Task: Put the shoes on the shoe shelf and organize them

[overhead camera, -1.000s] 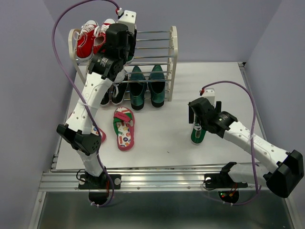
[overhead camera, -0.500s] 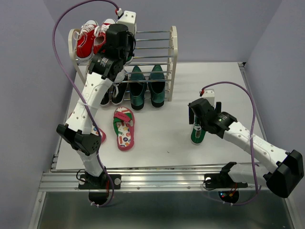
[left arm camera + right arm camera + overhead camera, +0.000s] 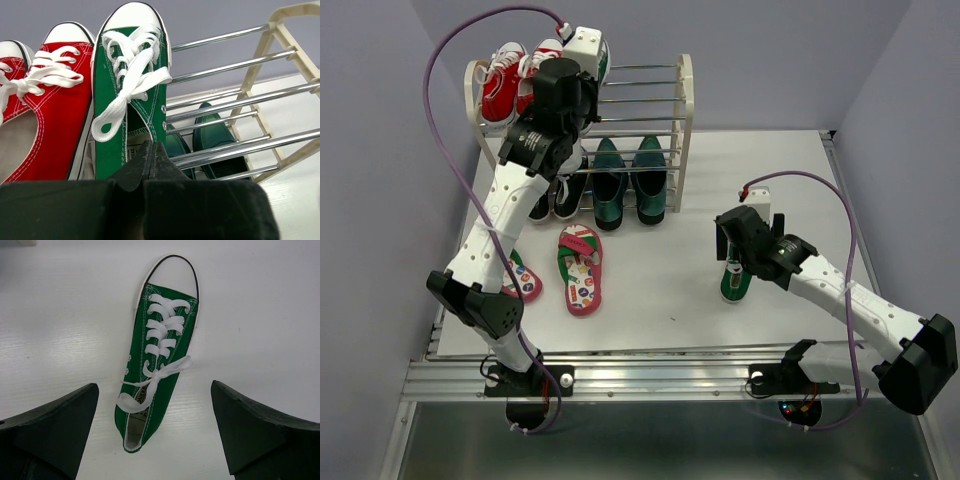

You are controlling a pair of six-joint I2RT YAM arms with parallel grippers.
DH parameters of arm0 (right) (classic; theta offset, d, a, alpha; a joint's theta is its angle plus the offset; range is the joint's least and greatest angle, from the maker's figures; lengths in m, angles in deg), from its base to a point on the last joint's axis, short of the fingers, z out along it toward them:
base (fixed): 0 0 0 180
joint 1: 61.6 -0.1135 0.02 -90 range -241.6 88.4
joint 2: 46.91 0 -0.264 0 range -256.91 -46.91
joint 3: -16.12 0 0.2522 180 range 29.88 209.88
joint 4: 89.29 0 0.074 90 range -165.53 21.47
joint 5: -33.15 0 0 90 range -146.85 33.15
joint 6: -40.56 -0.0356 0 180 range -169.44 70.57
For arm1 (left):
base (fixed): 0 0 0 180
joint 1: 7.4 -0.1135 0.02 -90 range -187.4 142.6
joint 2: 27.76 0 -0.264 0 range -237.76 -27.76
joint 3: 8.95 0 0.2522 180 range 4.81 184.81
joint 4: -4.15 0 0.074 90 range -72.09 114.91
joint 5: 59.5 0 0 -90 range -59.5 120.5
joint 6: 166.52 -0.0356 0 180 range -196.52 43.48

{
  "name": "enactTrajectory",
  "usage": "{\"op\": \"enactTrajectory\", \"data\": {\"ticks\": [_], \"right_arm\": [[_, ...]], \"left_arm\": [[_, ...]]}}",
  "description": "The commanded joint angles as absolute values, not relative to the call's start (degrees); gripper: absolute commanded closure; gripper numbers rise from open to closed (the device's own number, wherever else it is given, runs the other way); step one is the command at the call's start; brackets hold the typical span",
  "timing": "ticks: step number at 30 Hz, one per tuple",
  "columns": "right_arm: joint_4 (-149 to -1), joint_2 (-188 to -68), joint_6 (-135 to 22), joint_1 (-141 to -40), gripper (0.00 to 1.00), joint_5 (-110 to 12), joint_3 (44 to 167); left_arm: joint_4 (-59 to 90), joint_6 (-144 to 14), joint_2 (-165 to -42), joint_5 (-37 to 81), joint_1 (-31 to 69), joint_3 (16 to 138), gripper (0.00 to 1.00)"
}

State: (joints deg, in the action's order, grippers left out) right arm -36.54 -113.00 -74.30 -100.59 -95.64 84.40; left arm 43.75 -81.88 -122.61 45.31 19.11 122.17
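One green canvas sneaker (image 3: 130, 100) sits on the top rods of the shoe shelf (image 3: 685, 100), beside the red sneakers (image 3: 505, 85). My left gripper (image 3: 151, 150) is just behind its heel, shut with nothing between its fingers. The second green sneaker (image 3: 157, 355) lies on the table, toe pointing away. My right gripper (image 3: 154, 386) hovers over its heel end, open wide, one finger on either side. Two dark green loafers (image 3: 630, 185) stand on the bottom tier. One flip-flop (image 3: 580, 270) lies in front of the shelf, and another (image 3: 523, 282) is partly hidden by my left arm.
A pair of dark shoes with white laces (image 3: 558, 195) stands on the bottom tier, left of the loafers. The right half of the top tier shows bare rods (image 3: 240, 55). Purple walls close in at the back and both sides.
My left gripper's jaws have closed, off the green sneaker on the top tier. The left arm has shifted slightly left. The right arm has not moved.
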Motion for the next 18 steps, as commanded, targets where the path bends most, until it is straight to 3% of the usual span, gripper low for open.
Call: {"op": "enactTrajectory", "data": {"ticks": [1, 18], "right_arm": [[-38.3, -112.5, -74.6, -100.2, 0.00, -97.3, 84.0], [-38.3, -111.3, -74.9, -100.2, 0.00, -97.5, 83.8]], "left_arm": [[38.4, -79.8, -120.4, 45.0, 18.8, 120.9, 1.00], [29.5, -73.3, -118.4, 38.1, 18.8, 118.0, 1.00]]}}
